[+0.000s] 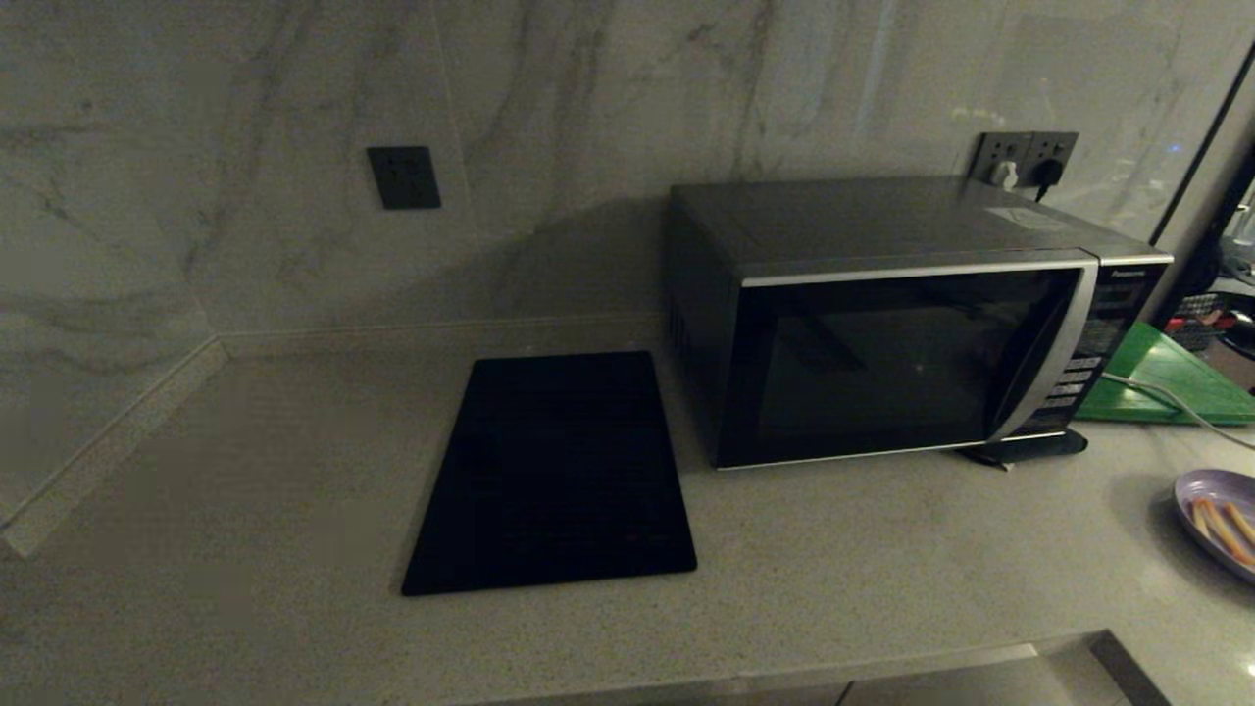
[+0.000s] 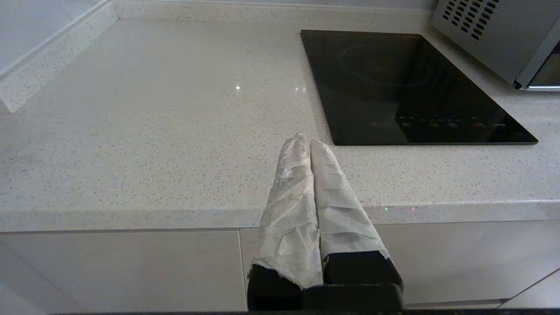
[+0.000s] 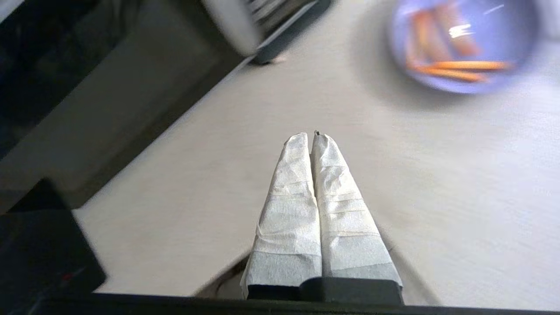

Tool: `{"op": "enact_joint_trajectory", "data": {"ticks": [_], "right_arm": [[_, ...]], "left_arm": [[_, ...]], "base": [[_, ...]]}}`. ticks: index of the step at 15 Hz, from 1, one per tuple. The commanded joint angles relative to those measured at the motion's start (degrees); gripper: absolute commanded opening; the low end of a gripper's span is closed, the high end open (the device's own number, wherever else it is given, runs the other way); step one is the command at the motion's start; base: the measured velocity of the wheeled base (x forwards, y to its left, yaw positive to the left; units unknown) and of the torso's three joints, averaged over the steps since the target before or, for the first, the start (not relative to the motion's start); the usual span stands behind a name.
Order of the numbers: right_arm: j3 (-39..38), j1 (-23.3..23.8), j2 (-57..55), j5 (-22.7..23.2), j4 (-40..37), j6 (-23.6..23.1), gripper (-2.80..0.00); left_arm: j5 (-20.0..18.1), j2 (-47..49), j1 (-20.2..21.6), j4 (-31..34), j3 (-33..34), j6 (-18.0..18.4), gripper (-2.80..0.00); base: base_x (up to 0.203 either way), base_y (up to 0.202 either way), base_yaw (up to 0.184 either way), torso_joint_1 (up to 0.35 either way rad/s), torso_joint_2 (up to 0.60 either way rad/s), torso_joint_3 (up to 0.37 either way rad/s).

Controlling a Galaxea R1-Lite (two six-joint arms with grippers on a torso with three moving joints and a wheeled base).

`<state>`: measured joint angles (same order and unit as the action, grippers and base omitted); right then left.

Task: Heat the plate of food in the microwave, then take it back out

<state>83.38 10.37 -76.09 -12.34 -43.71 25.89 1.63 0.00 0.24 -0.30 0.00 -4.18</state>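
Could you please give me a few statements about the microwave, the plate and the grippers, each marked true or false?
1. The microwave door is closed. True.
2. The plate of food sits inside the microwave. False: it rests on the counter, to the microwave's right.
3. The right gripper holds the plate. False: it is shut on nothing, above the counter, apart from the plate.
4. The left gripper is shut and holds nothing. True.
5. A black cooktop lies left of the microwave. True.
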Motion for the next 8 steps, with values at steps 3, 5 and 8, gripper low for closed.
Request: {"op": "enact_joint_trajectory", "data": {"ticks": [3,5,8], "right_arm": [[-10.3,2.9,23.3,1.2,3.1,-4.7,-2.8],[-16.0,2.8,32.0,2.9,5.0,-10.6,-2.8],[-23.2,-2.5,43.9,4.1,9.1,-18.1,-2.8]], "left_arm": [[0.0,0.1,0.0,0.0,0.0,0.0,-2.8],[0.0,0.1,0.0,0.0,0.0,0.0,-2.8],[0.0,0.1,0.0,0.0,0.0,0.0,-2.8]], "base": [[0.0,0.0,0.0,0.0,0.0,0.0],[0.0,0.0,0.0,0.0,0.0,0.0],[0.0,0.0,0.0,0.0,0.0,0.0]]}}
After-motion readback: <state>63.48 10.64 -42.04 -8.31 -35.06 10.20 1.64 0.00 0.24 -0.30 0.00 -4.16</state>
